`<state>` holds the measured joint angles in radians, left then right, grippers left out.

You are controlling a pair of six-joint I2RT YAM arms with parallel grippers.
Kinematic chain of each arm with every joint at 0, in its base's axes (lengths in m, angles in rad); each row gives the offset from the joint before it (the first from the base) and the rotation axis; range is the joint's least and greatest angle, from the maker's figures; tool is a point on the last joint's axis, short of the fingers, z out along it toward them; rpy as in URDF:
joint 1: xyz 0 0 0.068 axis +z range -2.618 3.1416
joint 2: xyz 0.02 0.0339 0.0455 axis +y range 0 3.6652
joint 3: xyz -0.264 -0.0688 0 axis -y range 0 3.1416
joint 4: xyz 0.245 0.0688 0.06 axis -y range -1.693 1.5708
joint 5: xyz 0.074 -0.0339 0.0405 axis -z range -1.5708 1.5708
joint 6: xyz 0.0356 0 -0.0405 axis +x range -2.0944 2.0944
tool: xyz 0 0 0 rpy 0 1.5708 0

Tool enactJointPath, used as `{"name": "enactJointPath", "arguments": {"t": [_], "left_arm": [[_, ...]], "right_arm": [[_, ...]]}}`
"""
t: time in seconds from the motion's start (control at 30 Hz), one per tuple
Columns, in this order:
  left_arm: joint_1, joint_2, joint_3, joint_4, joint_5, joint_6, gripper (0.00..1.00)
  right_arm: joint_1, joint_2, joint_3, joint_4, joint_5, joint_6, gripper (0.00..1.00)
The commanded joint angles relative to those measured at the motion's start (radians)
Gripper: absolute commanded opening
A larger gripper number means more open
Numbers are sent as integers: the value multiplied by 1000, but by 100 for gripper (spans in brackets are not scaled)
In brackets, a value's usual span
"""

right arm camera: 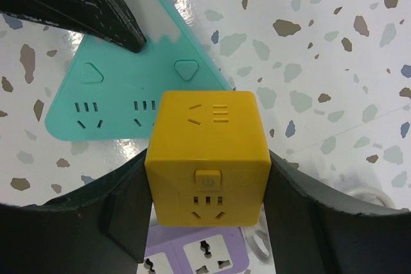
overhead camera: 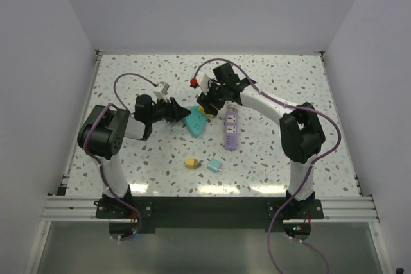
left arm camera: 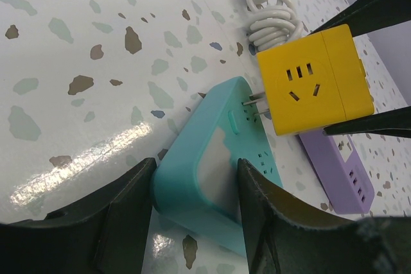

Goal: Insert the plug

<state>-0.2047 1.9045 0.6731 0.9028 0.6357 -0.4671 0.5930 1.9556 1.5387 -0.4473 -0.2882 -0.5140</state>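
Two grippers meet near the middle of the speckled table point(overhead camera: 128, 75). The left gripper point(left arm camera: 192, 181) is about half open, its fingers pressed against the two sides of one end of the teal power strip point(left arm camera: 212, 158). The strip is triangular and lies face up with its sockets showing. The right gripper point(right arm camera: 207, 187), spread to a similar width, grips the yellow cube plug point(right arm camera: 207, 158) by its two side faces and holds it at the strip's far right edge.

Two metal prongs point(left arm camera: 255, 102) stick out of the cube toward the teal face. They are bare across the small gap, with their tips at the strip's surface; whether they sit in a socket cannot be told.

A purple power strip point(left arm camera: 340, 174) lies just to the right of the teal one, clear of the cube. A coiled white cable point(left arm camera: 270, 17) sits on the far side, close behind the cube.

Nearer the arm bases, well apart from all this, lie a small yellow adapter point(overhead camera: 191, 163) and a small teal adapter point(overhead camera: 214, 166), side by side.
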Motion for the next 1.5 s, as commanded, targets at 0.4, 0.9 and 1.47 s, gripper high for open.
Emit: {"name": "enactJointPath", "arguments": {"t": [0.4, 0.9, 1.47], "left_arm": [[-9, 27, 11, -71, 10, 105, 0], [-9, 31, 20, -74, 13, 108, 0], [-9, 38, 25, -77, 15, 110, 0]], "right_arm": [[1, -17, 8, -39, -57, 5, 0], [11, -12, 3, -50, -62, 14, 0], [19, -17, -12, -53, -57, 20, 0]]}}
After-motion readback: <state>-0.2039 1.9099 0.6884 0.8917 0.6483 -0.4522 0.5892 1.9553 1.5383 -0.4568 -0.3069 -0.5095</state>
